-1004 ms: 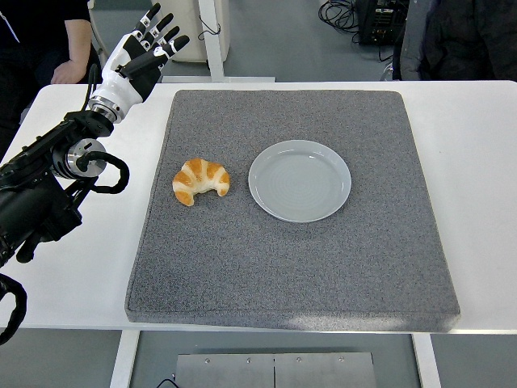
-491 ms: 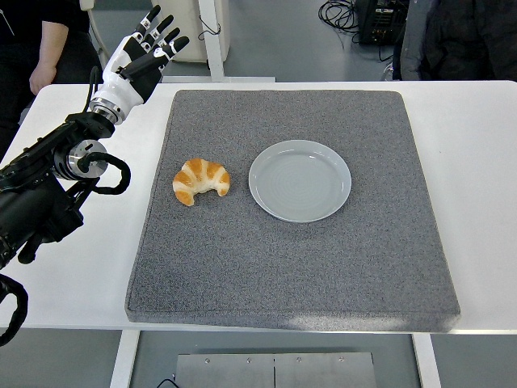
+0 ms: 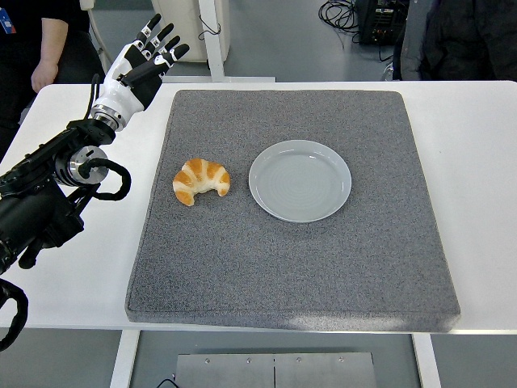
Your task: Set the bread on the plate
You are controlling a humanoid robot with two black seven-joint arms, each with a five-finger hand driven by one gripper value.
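A croissant (image 3: pixel 200 181) lies on a grey mat (image 3: pixel 291 267) just left of an empty grey plate (image 3: pixel 300 180), not touching it, while the robot's left hand (image 3: pixel 137 69) hovers over the white table (image 3: pixel 477 162) at far left, fingers (image 3: pixel 166 36) spread, holding nothing.

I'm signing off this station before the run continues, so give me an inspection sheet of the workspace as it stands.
Surface: white table carrying a grey mat.
Job's things: croissant on the mat, left of the plate and apart from it; plate bare.
Clutter: nothing seen.
Hands: left hand raised over the table's far left corner, fingers spread, holding nothing; right hand not in view.
Cables: black loop on the left arm; cables on the floor beyond the table.
Surroundings: a person at top left, dark clothing at top right.
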